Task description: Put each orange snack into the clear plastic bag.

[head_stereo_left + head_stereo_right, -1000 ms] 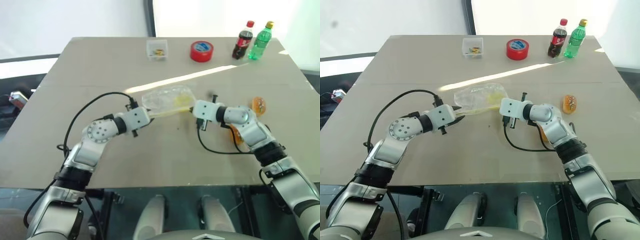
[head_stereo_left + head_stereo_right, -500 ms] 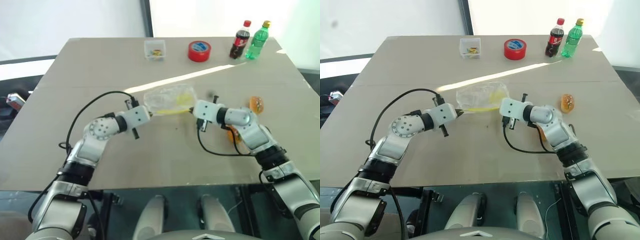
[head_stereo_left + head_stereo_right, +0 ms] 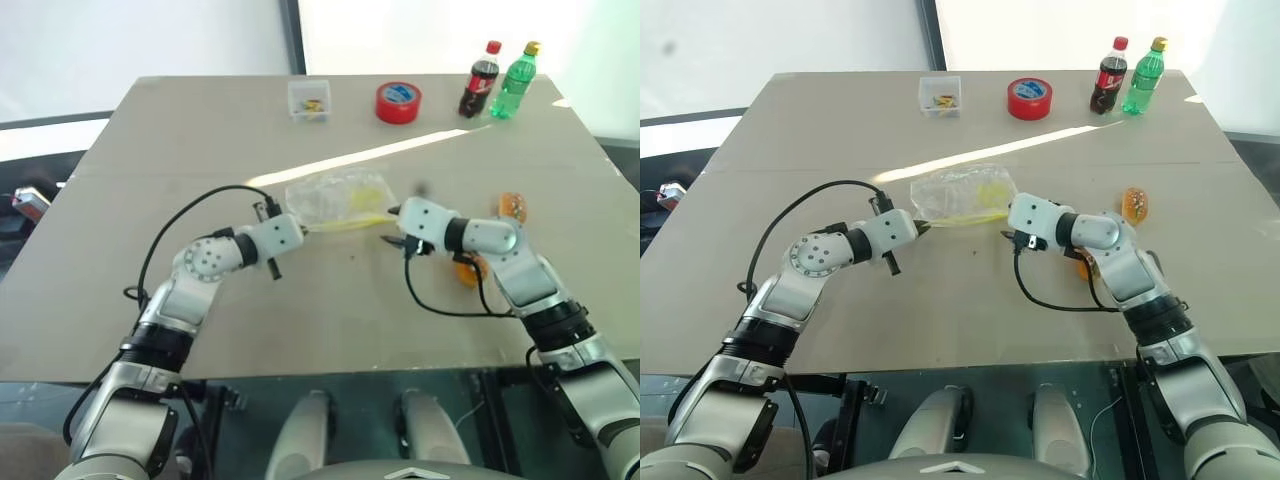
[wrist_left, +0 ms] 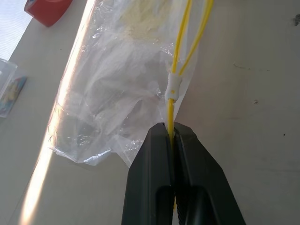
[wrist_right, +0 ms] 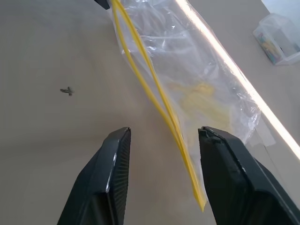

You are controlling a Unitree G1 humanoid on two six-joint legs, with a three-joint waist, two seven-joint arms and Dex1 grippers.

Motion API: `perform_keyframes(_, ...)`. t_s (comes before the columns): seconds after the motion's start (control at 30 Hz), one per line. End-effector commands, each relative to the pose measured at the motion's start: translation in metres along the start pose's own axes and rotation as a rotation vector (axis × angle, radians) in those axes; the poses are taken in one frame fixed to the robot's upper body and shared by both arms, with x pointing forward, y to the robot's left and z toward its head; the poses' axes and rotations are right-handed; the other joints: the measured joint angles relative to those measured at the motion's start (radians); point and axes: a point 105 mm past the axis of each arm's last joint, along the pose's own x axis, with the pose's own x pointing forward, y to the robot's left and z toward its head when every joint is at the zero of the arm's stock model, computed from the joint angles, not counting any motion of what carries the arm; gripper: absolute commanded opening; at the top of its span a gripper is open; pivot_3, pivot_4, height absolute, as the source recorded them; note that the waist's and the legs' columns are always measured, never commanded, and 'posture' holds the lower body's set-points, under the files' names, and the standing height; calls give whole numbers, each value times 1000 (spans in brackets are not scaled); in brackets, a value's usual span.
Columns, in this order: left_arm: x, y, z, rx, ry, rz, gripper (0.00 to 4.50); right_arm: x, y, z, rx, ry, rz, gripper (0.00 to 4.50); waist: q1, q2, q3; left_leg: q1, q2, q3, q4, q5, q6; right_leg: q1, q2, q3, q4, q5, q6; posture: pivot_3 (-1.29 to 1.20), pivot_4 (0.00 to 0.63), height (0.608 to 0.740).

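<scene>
The clear plastic bag (image 3: pixel 335 195) lies crinkled at mid-table, its yellow strip (image 4: pixel 180 42) facing me and a pale yellow patch showing through it. My left gripper (image 4: pixel 171 129) is shut on the strip's left end. My right gripper (image 5: pixel 166 132) stands open at the strip's right end, which hangs loose between the fingers without touching them. One orange snack (image 3: pixel 513 207) rests on the table right of the bag. A second orange snack (image 3: pixel 465 270) lies closer to me, partly hidden behind my right forearm.
Along the far edge stand a small clear box (image 3: pixel 312 100), a red tape roll (image 3: pixel 400 102), a cola bottle (image 3: pixel 478 80) and a green bottle (image 3: pixel 510 80). Black cables loop from both wrists over the table (image 3: pixel 330 310).
My right gripper has opened and let go of the strip's right end, drawing back slightly. My left gripper has closed on the left end and stayed put.
</scene>
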Motion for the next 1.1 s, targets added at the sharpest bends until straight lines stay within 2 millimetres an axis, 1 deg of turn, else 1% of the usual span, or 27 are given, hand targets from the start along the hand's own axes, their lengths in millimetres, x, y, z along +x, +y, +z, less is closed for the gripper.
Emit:
perform_keyframes(0.03, 1, 6, 12, 15, -38, 28, 0, 0, -5, 44, 28, -175, -22, 1805, -2, 0, 0, 0, 0, -1, 0, 0, 0, 0, 0, 0, 0, 0, 0, 0, 150, 740)
perform_keyframes(0.07, 2, 6, 15, 11, -51, 29, 0, 2, -2, 47, 34, -187, -13, 1558, -1, 0, 0, 0, 0, -1, 0, 0, 0, 0, 0, 0, 1, 0, 0, 0, 150, 740)
perform_keyframes(0.13, 4, 8, 23, -2, -78, 38, 0, 6, 4, 50, 35, -195, 3, 469, -1, 0, 0, 0, 0, -2, 0, 0, 0, 0, 0, 0, 1, 0, 0, 0, 150, 740)
perform_keyframes(0.17, 4, 10, 26, -5, -85, 42, 0, 8, 6, 50, 32, -197, 6, 207, 1, 0, 0, 0, 0, -2, 0, 0, 0, 0, 0, 0, 1, 0, 0, 0, 150, 740)
perform_keyframes(0.2, 4, 10, 29, -4, -88, 43, 0, 10, 7, 51, 29, -200, 11, 58, 2, 0, 0, 0, 0, -2, 1, 0, 0, 0, 0, 0, 1, 0, 0, 0, 150, 740)
perform_keyframes(0.33, 4, 12, 35, 0, -103, 47, 0, 17, 9, 54, 20, -202, 11, 58, 1, 0, 0, 0, 0, -2, 1, 0, 0, 0, 0, 0, 1, 0, 0, 0, 150, 740)
perform_keyframes(0.47, 4, 12, 43, -4, -126, 47, 0, 23, 7, 49, 20, -185, 2, 58, 0, 0, 0, 0, 0, -2, 1, 0, 0, 0, 0, 0, 1, 0, 0, 0, 150, 740)
perform_keyframes(0.6, 5, 8, 42, -6, -121, 31, 0, 28, -1, 46, 45, -176, -36, 58, -1, 0, 0, 0, 0, -2, 1, 0, 0, 0, 0, 0, 1, 0, 0, 0, 150, 740)
perform_keyframes(0.9, 4, 11, 41, 4, -117, 38, 0, 31, -5, 42, 82, -168, -51, 58, -1, 0, 0, 0, 0, -2, 1, 0, 0, 0, 0, 0, 2, 0, 0, 0, 150, 740)
perform_keyframes(1.1, 6, 8, 47, 13, -141, 22, 0, 34, -9, 30, 97, -104, -84, 58, -1, 0, 0, 0, 0, -2, 1, 0, 0, 0, 0, 0, 2, 0, 0, 0, 150, 740)
